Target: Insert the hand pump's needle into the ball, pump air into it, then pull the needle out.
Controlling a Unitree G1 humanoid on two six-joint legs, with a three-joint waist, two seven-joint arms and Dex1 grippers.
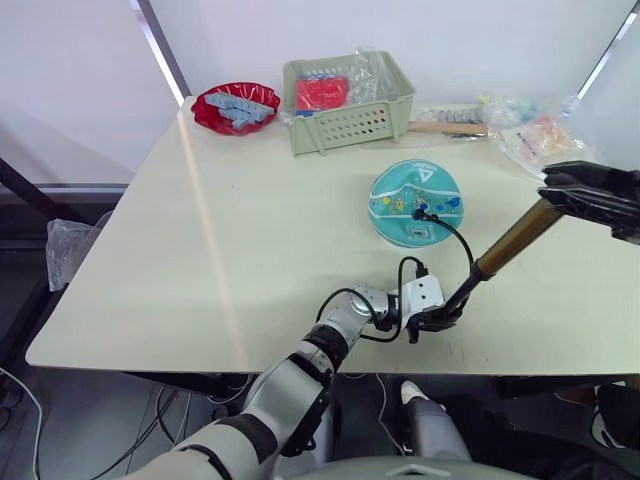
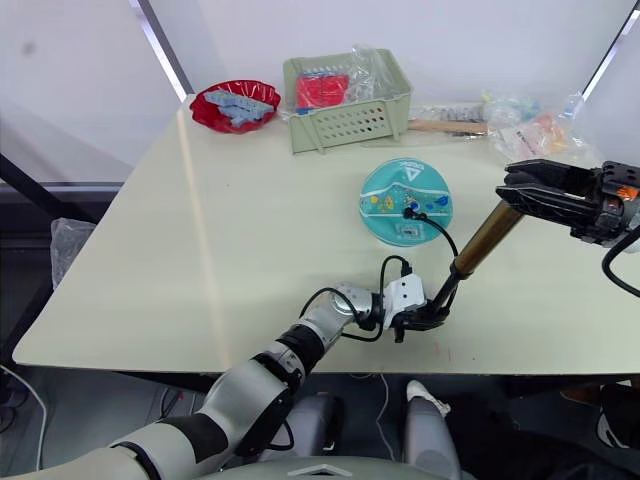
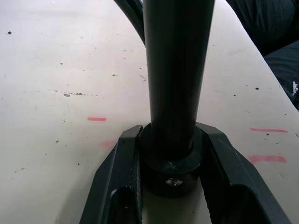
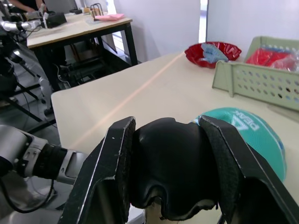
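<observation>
Bench first, pale and wide, with a green basket and a red bowl at its far edge. Nearer the right side lies the ball, teal, flattened and plainly short of air. The pump slants beside it — base on the bench near the front edge, handle raised toward the right — and its hose loops from the base up to the top of the ball, where the needle appears seated, though the pin itself is too small to make out.

By that reading, insertion looks done; pumping is the step in hand, and pulling the needle out is left.

Left hand reaches low across the front of the bench, its two fingers closed around the pump's black base cap, pinning it down. Right hand is held high at the right, above the bench, fingers clamped on the black T-handle — the bronze barrel runs down from it toward the left hand.
</observation>
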